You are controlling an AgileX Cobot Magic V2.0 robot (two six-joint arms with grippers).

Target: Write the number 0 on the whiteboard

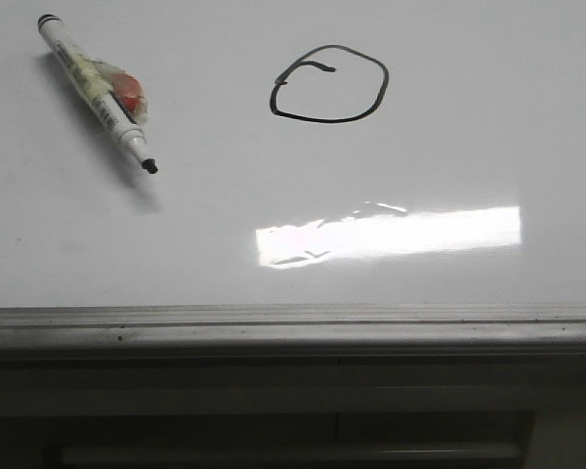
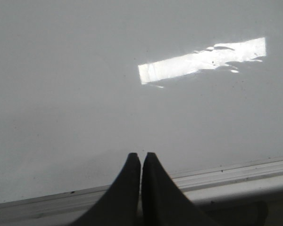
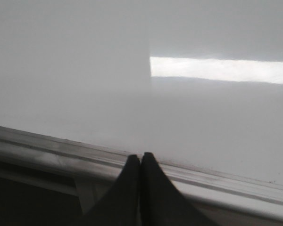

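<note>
At the near edge, both claws hang over the grey frame of the whiteboard. The left claw is pinched fully closed on nothing, and the right claw likewise, its fingertips touching. Beyond the frame a bright rectangular glare lies on the glossy surface. Farther back, right of centre, sits the number 0. A marker pen lies at the far left, uncapped, its black tip pointing near-right.
</note>
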